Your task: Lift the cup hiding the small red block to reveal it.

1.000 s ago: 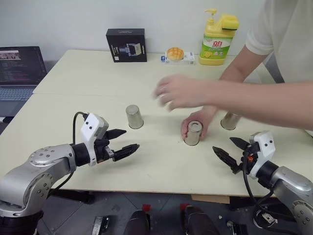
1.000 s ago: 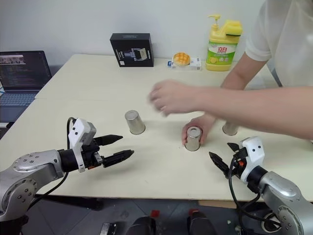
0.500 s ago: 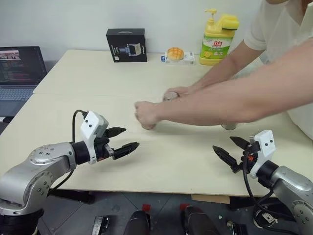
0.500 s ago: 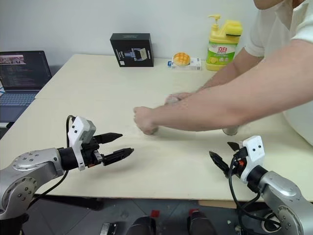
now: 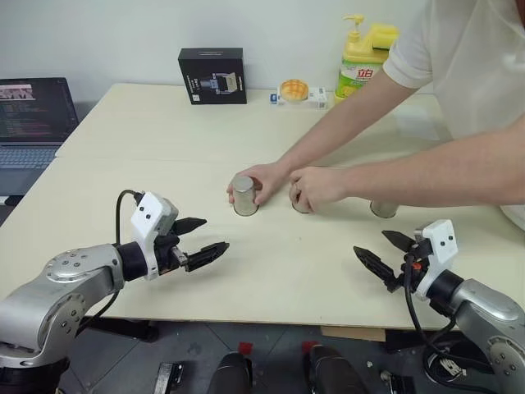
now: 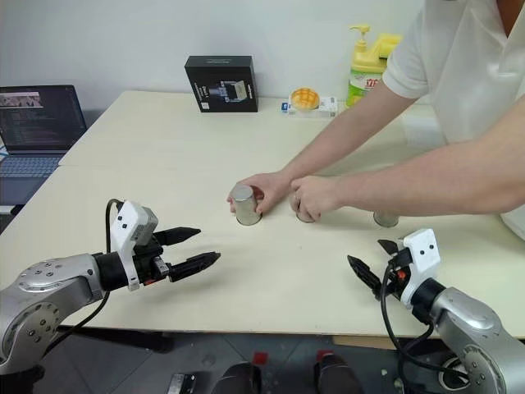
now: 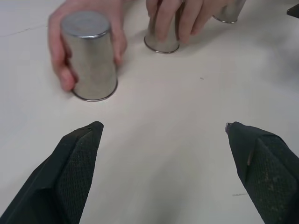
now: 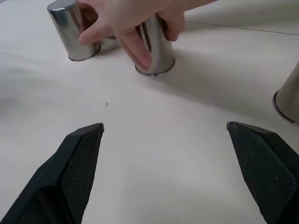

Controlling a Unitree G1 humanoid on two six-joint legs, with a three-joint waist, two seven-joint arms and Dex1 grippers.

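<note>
Steel cups [image 5: 244, 195] stand inverted, axes vertical.

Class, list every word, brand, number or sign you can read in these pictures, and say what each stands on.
"立白": green-and-white label of the yellow pump bottle of dish soap, partly hidden by the person's arm.
Black box: print too small to read.
Laptop screen: lines of text, too blurred to read.
Small packet by the bottle: unreadable.
Steel cups: no marks.

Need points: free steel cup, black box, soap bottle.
free steel cup [image 5: 382, 208], left eye view, on its side wall
black box [image 5: 212, 75], left eye view, middle of its front face
soap bottle [image 5: 354, 72], left eye view, on its label
</note>
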